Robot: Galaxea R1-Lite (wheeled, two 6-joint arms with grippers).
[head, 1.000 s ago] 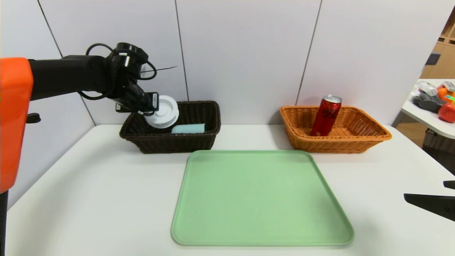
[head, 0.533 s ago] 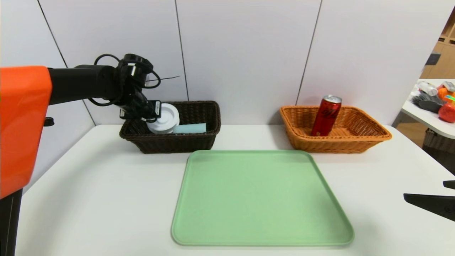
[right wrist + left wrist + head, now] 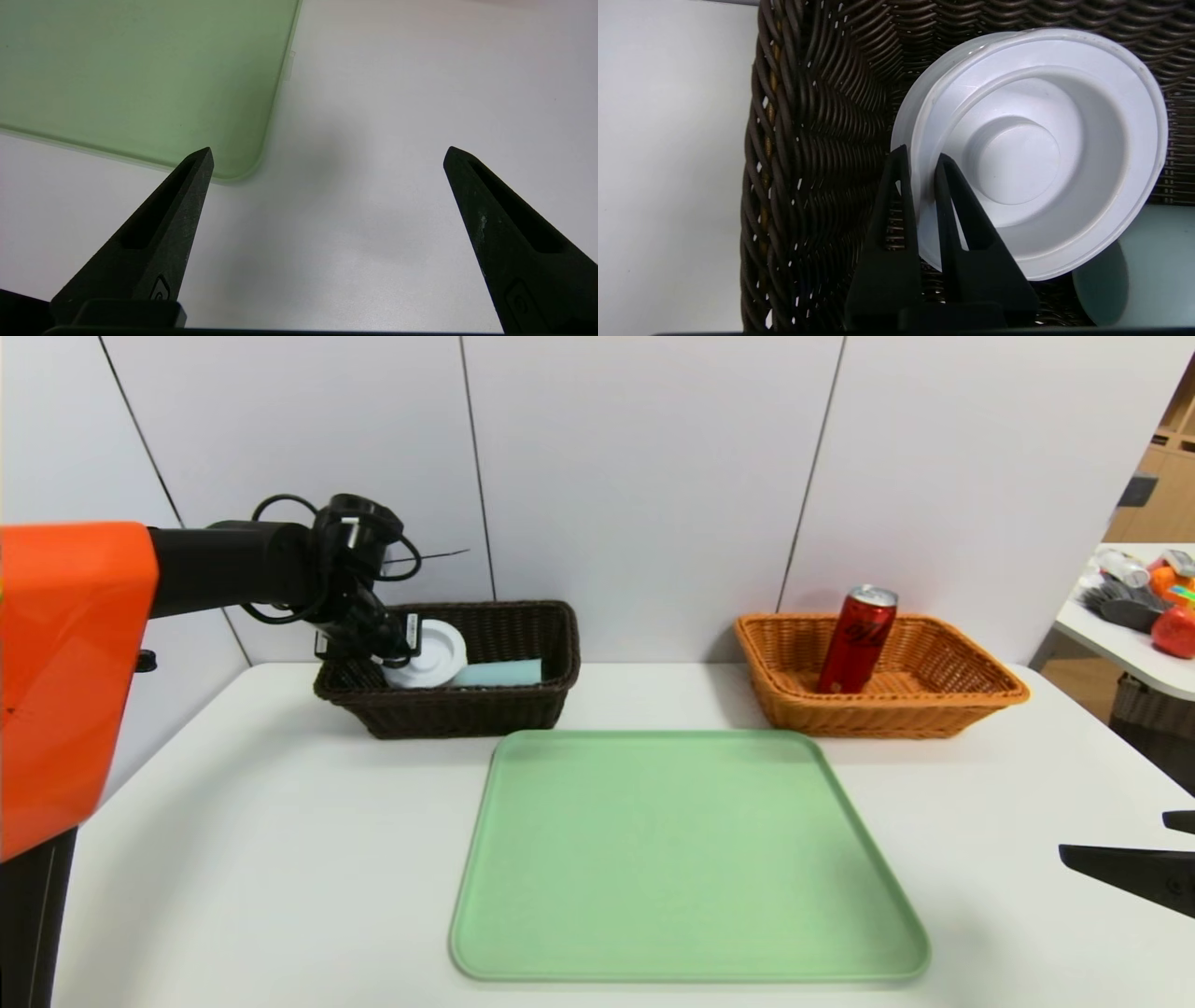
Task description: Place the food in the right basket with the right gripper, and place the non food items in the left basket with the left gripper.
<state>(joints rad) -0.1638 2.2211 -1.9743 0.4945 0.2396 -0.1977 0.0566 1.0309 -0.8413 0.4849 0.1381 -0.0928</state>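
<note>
White disc (image 3: 1017,161) is held at its rim by the left gripper (image 3: 922,156), inside the dark basket (image 3: 457,714); judged light, stiff, slippery, best gripped there. Right gripper (image 3: 329,156), fingers wide, is idle over the tabletop (image 3: 355,261).

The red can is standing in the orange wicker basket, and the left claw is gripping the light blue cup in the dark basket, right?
Not the cup: the head and left wrist views show the left gripper clamped on the white disc. The rest is right.
</note>
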